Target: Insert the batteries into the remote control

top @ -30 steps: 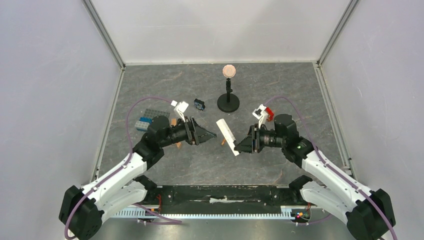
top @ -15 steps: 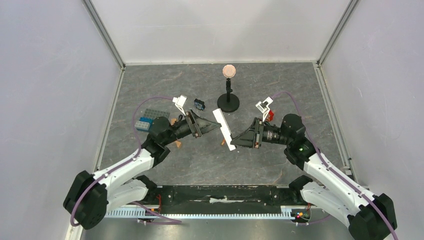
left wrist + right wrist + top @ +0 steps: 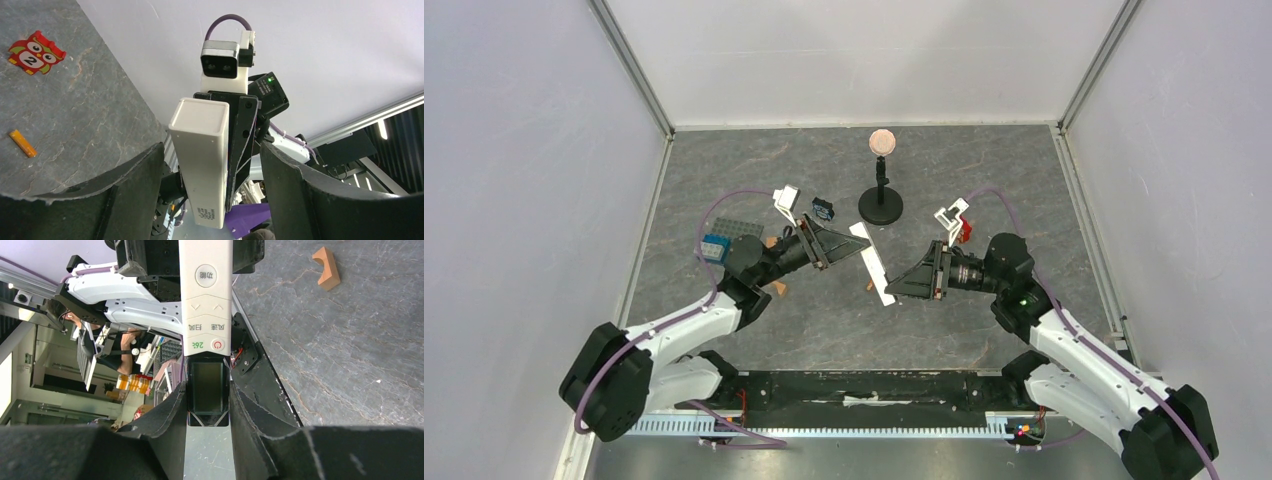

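The remote control (image 3: 872,262), a long slim white bar, hangs above the table between the two arms. My right gripper (image 3: 896,289) is shut on its near end, and in the right wrist view its fingers (image 3: 167,415) pinch the black panel of the remote control (image 3: 206,290). My left gripper (image 3: 860,245) stands open around the far end. In the left wrist view the plain white remote control (image 3: 200,165) sits between the wide fingers (image 3: 135,195) with gaps on both sides. A thin orange piece (image 3: 22,143) that looks like a battery lies on the table.
A black stand with a copper disc (image 3: 881,205) rises behind the remote. A red owl tile (image 3: 36,52) lies by the right arm. Blue and grey bricks (image 3: 724,236) sit at the left, and a tan arch piece (image 3: 326,267) lies on the table.
The right gripper has carried the remote up and a little to the left. The open left gripper has swung over to it and now straddles its far end.
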Robot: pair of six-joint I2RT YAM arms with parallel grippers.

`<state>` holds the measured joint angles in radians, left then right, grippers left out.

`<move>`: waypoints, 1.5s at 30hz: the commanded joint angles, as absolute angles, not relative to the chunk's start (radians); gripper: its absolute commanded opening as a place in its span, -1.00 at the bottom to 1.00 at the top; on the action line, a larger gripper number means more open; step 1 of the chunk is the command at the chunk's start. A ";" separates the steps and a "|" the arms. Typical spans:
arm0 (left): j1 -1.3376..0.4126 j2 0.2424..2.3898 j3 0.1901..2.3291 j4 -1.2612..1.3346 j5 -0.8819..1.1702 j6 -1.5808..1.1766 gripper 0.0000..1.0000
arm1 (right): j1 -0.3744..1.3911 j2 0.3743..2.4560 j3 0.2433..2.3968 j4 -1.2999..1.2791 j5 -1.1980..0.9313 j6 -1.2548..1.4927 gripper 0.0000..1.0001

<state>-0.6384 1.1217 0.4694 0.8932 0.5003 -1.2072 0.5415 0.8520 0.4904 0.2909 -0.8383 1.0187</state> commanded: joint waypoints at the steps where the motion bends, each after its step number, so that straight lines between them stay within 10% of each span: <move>1: -0.644 1.145 0.461 1.032 0.510 -1.238 0.51 | 0.547 0.851 0.476 0.430 -0.882 1.084 -0.69; 10: -0.644 1.194 0.461 1.106 0.553 -1.263 0.02 | 0.548 0.861 0.452 0.522 -0.923 1.164 -0.66; 16: -0.646 1.193 0.468 1.092 0.544 -1.307 -0.95 | 0.549 0.846 0.456 0.499 -0.897 1.160 -0.42; 20: -0.657 1.130 0.458 0.978 0.451 -1.337 -0.96 | 0.553 0.779 0.443 0.492 -0.753 1.142 0.33; 25: -0.698 1.002 0.440 0.714 0.198 -1.388 -0.96 | 0.674 0.716 0.387 0.528 -0.408 1.205 0.70; 45: -0.723 0.907 0.412 0.669 0.065 -1.455 -0.96 | 1.143 0.823 0.407 0.537 0.331 1.344 0.41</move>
<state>-0.7158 0.9268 0.4023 0.6205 0.0822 -1.4086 1.1107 0.8154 0.4065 0.4500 0.1570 1.2915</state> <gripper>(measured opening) 0.387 0.721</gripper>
